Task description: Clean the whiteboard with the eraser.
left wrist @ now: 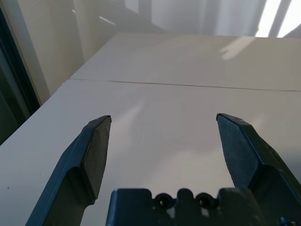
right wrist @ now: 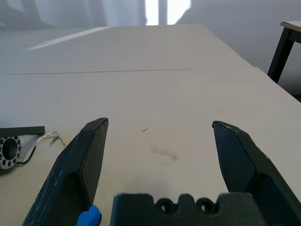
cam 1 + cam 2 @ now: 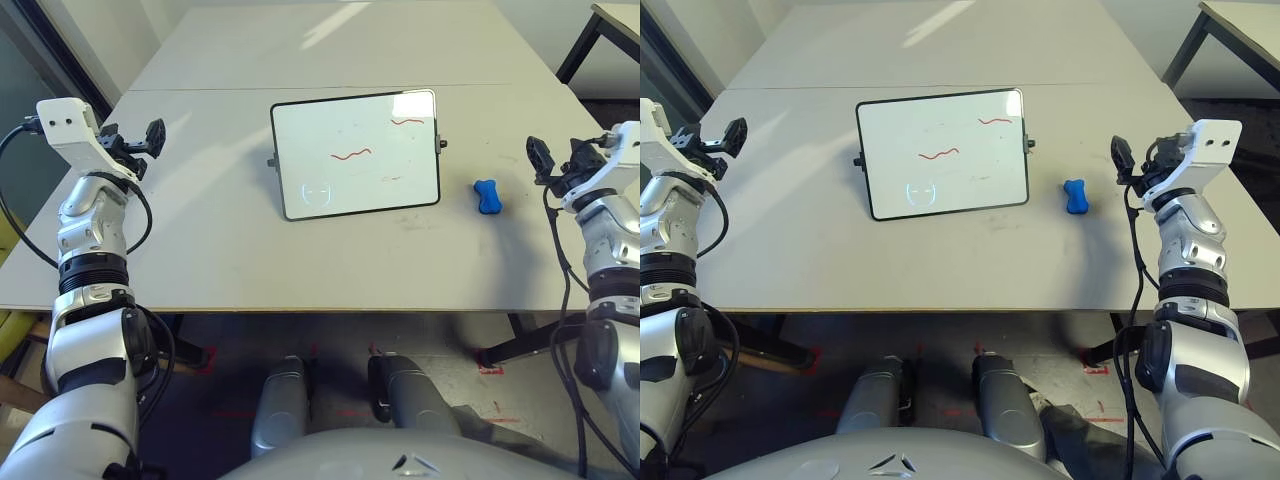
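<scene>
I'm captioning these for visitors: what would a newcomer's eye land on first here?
Probably the bright blue eraser, alone on the bare tabletop between the whiteboard and the robot's right gripper. Next comes the black-framed whiteboard, mounted slightly askew mid-table, with red squiggles on its white face.

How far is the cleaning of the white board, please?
Nothing looks wiped: red squiggles remain on the black-framed whiteboard. Nothing is in hand: both black two-finger grippers are open and empty. Left to do: pick up the blue bone-shaped eraser and wipe the marks.
</scene>
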`<state>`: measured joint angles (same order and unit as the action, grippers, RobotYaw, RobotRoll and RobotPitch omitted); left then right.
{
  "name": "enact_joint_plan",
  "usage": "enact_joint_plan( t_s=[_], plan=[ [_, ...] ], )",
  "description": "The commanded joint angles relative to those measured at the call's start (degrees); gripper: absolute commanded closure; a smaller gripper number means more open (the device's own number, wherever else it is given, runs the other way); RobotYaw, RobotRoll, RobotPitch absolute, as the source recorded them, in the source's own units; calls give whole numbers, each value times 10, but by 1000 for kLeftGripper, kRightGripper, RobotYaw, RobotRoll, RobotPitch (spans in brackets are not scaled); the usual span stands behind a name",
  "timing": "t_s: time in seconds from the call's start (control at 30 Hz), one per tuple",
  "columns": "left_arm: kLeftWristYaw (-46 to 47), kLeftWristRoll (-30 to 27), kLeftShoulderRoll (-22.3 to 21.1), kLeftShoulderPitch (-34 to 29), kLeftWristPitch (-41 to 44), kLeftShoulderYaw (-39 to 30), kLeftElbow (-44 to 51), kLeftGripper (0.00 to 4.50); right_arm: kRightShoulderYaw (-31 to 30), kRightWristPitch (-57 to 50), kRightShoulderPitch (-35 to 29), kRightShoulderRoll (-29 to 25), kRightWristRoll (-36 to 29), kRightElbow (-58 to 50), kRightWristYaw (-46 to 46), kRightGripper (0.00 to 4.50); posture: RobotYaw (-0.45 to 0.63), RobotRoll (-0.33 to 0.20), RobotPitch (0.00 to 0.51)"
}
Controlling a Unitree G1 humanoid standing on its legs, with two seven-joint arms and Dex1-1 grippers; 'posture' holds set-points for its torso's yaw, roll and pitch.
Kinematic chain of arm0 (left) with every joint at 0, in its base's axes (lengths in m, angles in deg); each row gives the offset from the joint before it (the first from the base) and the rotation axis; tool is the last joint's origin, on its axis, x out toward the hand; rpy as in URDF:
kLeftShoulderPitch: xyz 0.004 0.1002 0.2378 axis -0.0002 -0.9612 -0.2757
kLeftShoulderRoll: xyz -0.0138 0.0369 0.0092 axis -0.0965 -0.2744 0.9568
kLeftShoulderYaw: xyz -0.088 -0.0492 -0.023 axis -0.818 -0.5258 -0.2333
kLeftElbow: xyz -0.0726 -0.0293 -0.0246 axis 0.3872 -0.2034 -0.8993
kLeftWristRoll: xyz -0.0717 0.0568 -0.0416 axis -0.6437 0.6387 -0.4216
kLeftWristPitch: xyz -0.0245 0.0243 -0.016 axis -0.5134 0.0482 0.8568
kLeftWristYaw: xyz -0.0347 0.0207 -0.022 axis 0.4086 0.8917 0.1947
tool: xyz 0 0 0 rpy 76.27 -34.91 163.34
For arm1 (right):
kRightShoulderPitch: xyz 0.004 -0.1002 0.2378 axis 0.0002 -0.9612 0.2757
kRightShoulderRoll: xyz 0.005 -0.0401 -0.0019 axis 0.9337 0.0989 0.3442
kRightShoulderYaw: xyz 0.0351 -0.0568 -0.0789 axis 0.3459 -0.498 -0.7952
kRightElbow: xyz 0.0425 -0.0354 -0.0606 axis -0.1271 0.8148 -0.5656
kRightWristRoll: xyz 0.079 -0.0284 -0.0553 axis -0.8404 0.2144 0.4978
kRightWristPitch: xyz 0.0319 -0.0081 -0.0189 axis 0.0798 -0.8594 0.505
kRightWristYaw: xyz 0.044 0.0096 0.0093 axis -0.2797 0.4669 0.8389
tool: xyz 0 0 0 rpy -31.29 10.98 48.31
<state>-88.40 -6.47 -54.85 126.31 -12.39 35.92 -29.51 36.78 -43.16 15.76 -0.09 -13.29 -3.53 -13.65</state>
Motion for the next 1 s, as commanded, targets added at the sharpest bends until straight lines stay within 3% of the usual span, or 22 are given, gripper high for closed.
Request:
enact_joint_plan(
  t_s=[0.03,0.37,0.6,0.8,1.0],
  plan=[
    [-5,6,2,9,-1,4,-16,0,7,4,-11,-4,-6,-13,-3,5,-92,0,88],
    [-21,4,-1,-1,6,4,10,0,1,6,8,-1,0,7,-8,5,-48,0,76],
    [-98,-29,9,-43,83,27,150,0,-7,10,38,0,8,32,-7,5,-40,0,76],
    [-172,-70,9,-109,196,77,325,0,-6,14,31,1,8,29,-4,5,-49,0,77],
    [-239,-93,2,-156,264,128,429,0,-6,11,26,4,9,25,-8,5,-70,0,85]
  ],
)
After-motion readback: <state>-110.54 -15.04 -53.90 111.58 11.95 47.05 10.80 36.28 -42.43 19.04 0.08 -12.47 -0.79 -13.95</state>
